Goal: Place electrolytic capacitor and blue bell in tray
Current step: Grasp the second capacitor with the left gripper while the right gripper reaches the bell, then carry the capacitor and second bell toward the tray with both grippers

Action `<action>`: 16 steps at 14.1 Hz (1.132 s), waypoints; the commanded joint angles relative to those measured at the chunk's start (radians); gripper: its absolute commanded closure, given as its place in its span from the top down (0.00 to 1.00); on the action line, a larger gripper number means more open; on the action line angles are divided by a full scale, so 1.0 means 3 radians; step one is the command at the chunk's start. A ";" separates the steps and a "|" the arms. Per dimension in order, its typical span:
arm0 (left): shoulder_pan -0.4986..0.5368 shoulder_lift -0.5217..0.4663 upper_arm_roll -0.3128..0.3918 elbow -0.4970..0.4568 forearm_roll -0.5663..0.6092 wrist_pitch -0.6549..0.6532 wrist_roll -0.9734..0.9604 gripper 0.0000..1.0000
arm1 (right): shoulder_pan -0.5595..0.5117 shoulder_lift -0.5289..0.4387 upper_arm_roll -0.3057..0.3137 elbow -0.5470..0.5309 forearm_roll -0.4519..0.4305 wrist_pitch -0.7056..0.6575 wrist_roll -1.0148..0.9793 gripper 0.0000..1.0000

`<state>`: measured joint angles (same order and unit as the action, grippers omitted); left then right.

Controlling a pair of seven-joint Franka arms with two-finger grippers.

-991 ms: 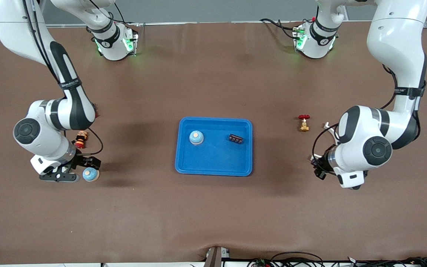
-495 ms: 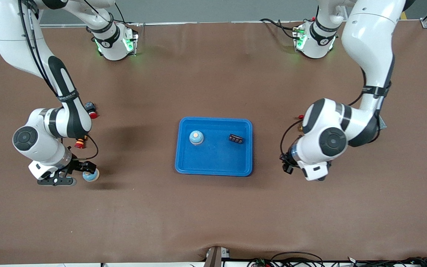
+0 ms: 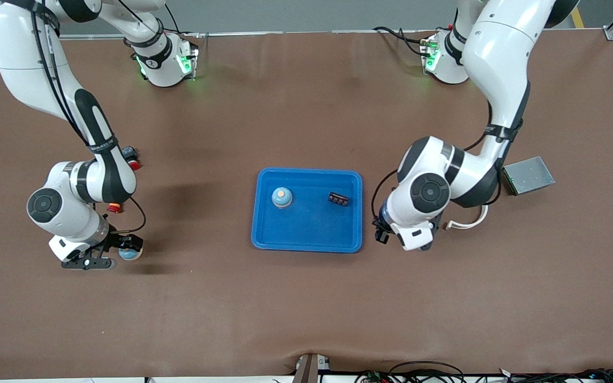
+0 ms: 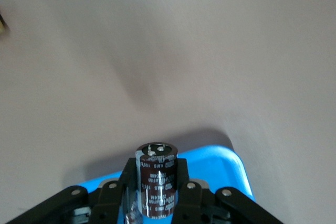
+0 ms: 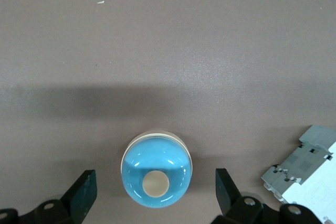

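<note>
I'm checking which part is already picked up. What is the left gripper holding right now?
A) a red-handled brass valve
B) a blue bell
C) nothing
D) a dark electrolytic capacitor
D: in the left wrist view the left gripper is shut on the dark electrolytic capacitor, just short of the tray.

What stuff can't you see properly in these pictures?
- Front view: the capacitor in the left hand is hidden under that arm's wrist.
- Front view: a red part beside the right arm is half covered by it.
- Right wrist view: the grey part is cut off by the edge.
- Left wrist view: the capacitor's print is too small to read.
</note>
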<state>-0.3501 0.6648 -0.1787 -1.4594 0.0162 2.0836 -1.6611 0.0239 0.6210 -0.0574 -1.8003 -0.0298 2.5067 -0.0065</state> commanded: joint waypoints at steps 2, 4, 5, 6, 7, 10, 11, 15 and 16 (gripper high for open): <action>-0.0116 0.0090 0.0023 0.0099 -0.0039 0.0182 -0.0174 0.00 | -0.0059 0.0077 0.0058 0.0080 0.0028 0.0010 -0.0024 1.00; -0.0132 0.0110 0.0018 0.0114 -0.0049 0.0274 -0.0185 0.00 | -0.0059 0.0103 0.0058 0.0080 0.0028 0.0071 -0.0024 1.00; -0.0177 0.0126 0.0018 0.0114 -0.0069 0.0335 -0.0185 0.00 | -0.0064 0.0118 0.0058 0.0075 0.0028 0.0096 -0.0029 1.00; -0.0203 0.0146 0.0018 0.0119 -0.0084 0.0402 -0.0185 0.00 | -0.0064 0.0128 0.0058 0.0075 0.0028 0.0097 -0.0029 1.00; -0.0214 0.0162 0.0018 0.0120 -0.0085 0.0468 -0.0210 0.00 | -0.0059 0.0134 0.0058 0.0075 0.0028 0.0102 -0.0029 1.00; -0.0265 0.0218 0.0023 0.0120 -0.0085 0.0678 -0.0277 0.00 | -0.0059 0.0154 0.0058 0.0080 0.0028 0.0102 -0.0034 1.00; -0.0300 0.0258 0.0023 0.0120 -0.0085 0.0714 -0.0277 0.00 | -0.0059 0.0159 0.0058 0.0080 0.0023 0.0102 -0.0040 1.00; -0.0392 0.0351 0.0059 0.0191 -0.0064 0.0755 -0.0272 0.00 | -0.0110 0.0159 0.0063 0.0075 0.0028 0.0102 -0.0305 0.42; -0.0393 0.0351 0.0059 0.0191 -0.0054 0.0755 -0.0272 0.00 | -0.0136 0.0159 0.0068 0.0070 0.0023 0.0102 -0.0376 0.27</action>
<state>-0.4512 0.7564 -0.1768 -1.4341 0.0072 2.3115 -1.7339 0.0193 0.6575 -0.0563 -1.7976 -0.0272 2.5375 -0.0630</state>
